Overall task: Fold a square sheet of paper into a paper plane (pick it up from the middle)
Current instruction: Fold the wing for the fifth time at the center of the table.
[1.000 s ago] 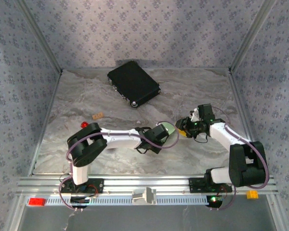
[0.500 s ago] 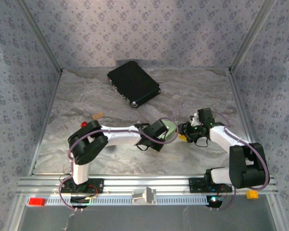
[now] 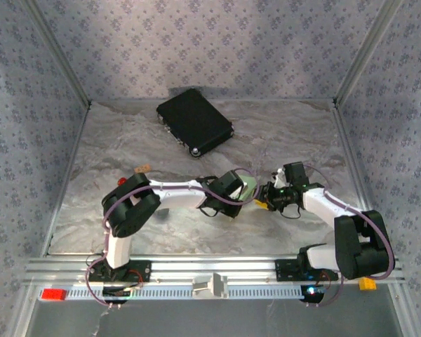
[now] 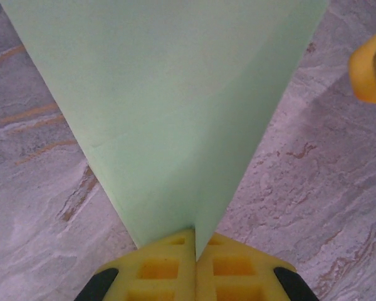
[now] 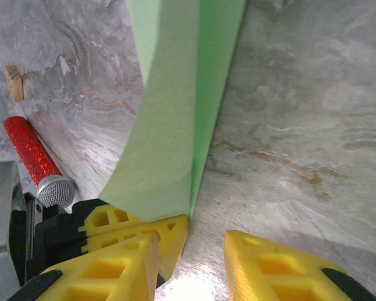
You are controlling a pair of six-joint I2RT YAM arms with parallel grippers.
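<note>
Table (image 3: 288,133) free from 1 to 3 o'clock and along 6. Black case (image 3: 194,121) blocks 12; wood block (image 3: 142,169), red tool (image 3: 121,181) at 9. Centre shut off by green paper (image 4: 175,94).

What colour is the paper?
The paper is light green, clearest in the left wrist view.

This is a robotics lab test cell rather than a lived-in room. The marble-patterned desk (image 3: 126,217) is boxed in on three sides by walls (image 3: 210,42) papered in a small repeating motif, with bare aluminium posts (image 3: 62,60) rising from the desk's far corners. Along the desk's near edge runs a slotted aluminium rail (image 3: 217,268), and bolted to it are a left arm (image 3: 175,192) and a right arm (image 3: 323,202), white and black, with cables looping free.
</note>
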